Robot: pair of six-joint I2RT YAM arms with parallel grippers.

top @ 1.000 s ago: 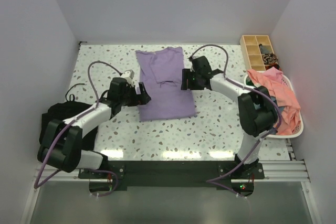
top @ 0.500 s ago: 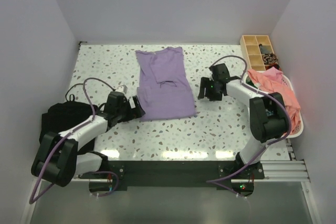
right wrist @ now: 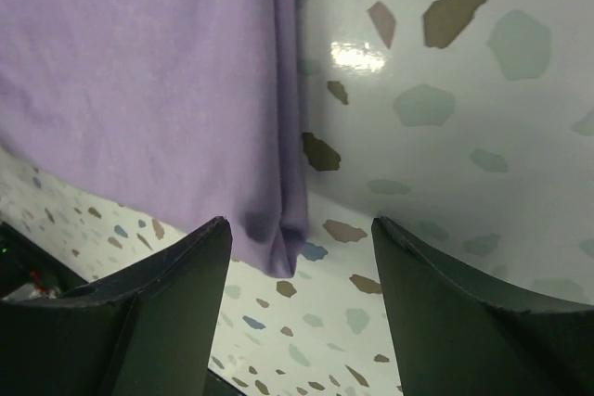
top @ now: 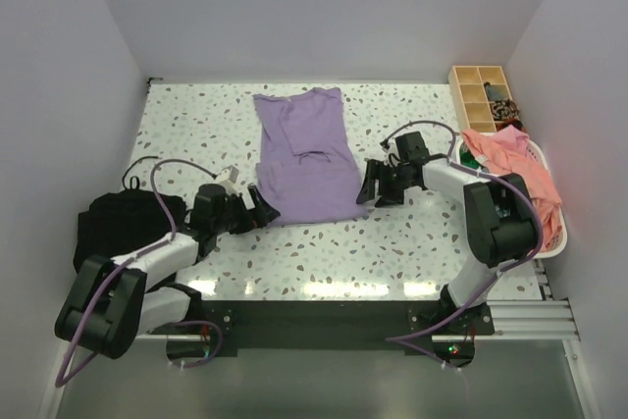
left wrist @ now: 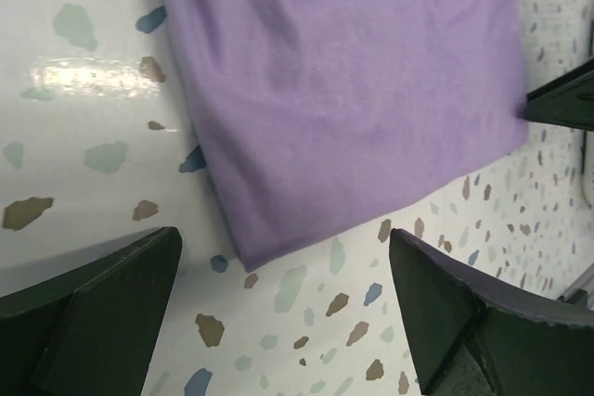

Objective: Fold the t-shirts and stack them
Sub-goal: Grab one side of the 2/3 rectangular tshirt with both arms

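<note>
Lavender-purple soft cloth t-shirt (top: 306, 159), mid-frame on speckled worktop (top: 392, 242), looks light, limp & slippy: pinch its lower corners w/ left gripper (top: 263, 208) & right gripper (top: 368, 188), both spread apart, empty.

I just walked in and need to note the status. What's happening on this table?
Two robot arms are working on a lavender t-shirt that lies partly folded on the table. The left end effector and right end effector are both open and hold nothing, one at each near corner of the shirt. A salmon-pink shirt waits in the white basket on the right.
</note>
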